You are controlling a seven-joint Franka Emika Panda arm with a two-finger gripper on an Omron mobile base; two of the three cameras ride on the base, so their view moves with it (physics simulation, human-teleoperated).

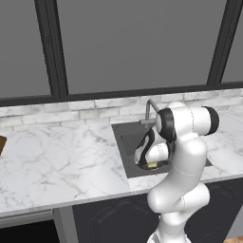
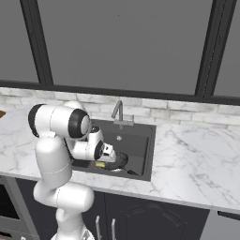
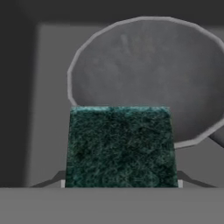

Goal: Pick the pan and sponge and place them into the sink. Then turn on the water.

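Note:
My gripper (image 3: 121, 183) is down inside the sink (image 2: 138, 136), shut on the sponge (image 3: 120, 146). The sponge's dark green top faces the hand camera. Its yellow body shows under the hand in the left base view (image 1: 152, 165) and in the right base view (image 2: 100, 164). The round dark grey pan (image 3: 148, 65) lies on the sink floor just beyond and below the sponge, and its rim peeks out beside the hand (image 2: 120, 161). The arm hides much of the basin (image 1: 124, 142). No water is in view at the faucet (image 2: 119, 112).
The grey gooseneck faucet (image 1: 149, 108) stands at the sink's back edge. White marble counter (image 1: 57, 161) spreads to both sides, with a brick backsplash and dark windows behind. A brown object (image 1: 2, 144) sits at the far left edge.

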